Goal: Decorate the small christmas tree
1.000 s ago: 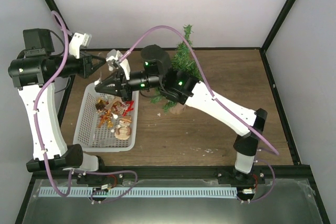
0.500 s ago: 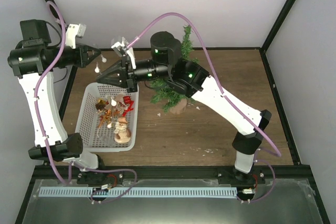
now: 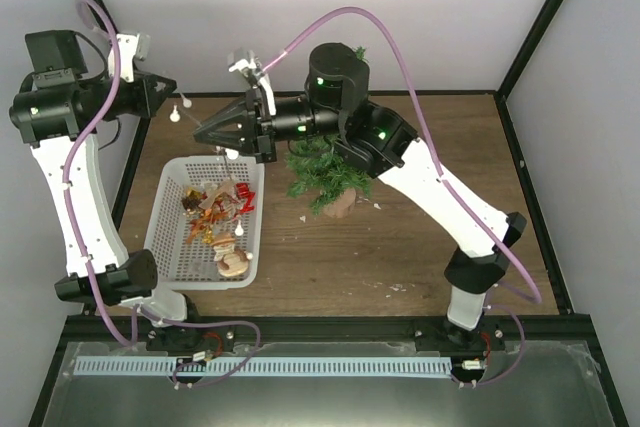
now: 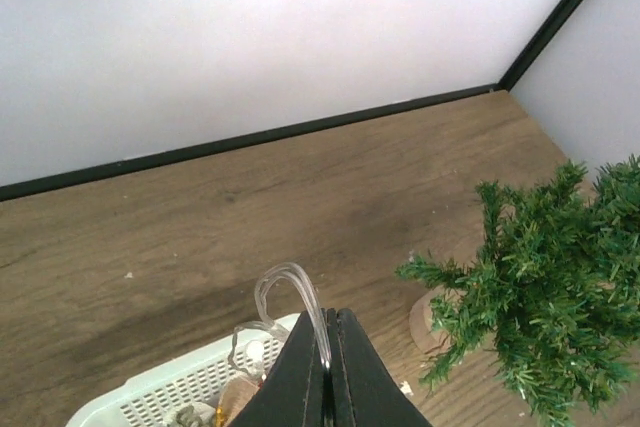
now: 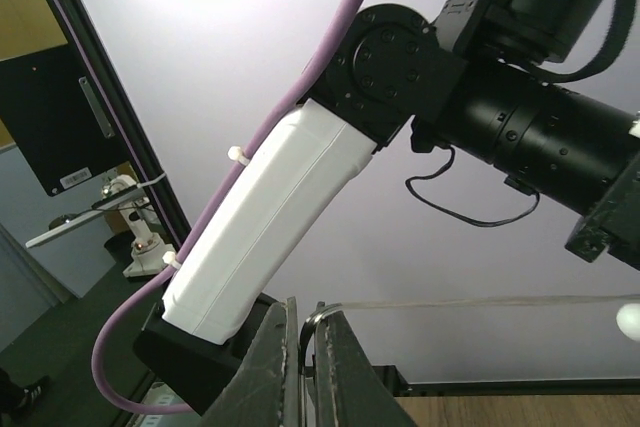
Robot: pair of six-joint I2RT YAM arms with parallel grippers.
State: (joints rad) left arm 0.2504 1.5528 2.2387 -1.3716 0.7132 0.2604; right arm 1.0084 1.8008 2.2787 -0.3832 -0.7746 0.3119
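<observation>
Left pincer (image 4: 330, 314) and right pincer (image 5: 303, 309) both clamp the clear strand (image 5: 450, 302)

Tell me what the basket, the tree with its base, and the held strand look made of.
The white basket: likely moulded plastic, matte; fine mesh walls.
The small christmas tree: synthetic bristles, dark green, stiff-looking.
The tree base: tan, looks like wood; grain not visible.
The clear strand: transparent, glossy, probably plastic line.
Its white beads: material unclear.
</observation>
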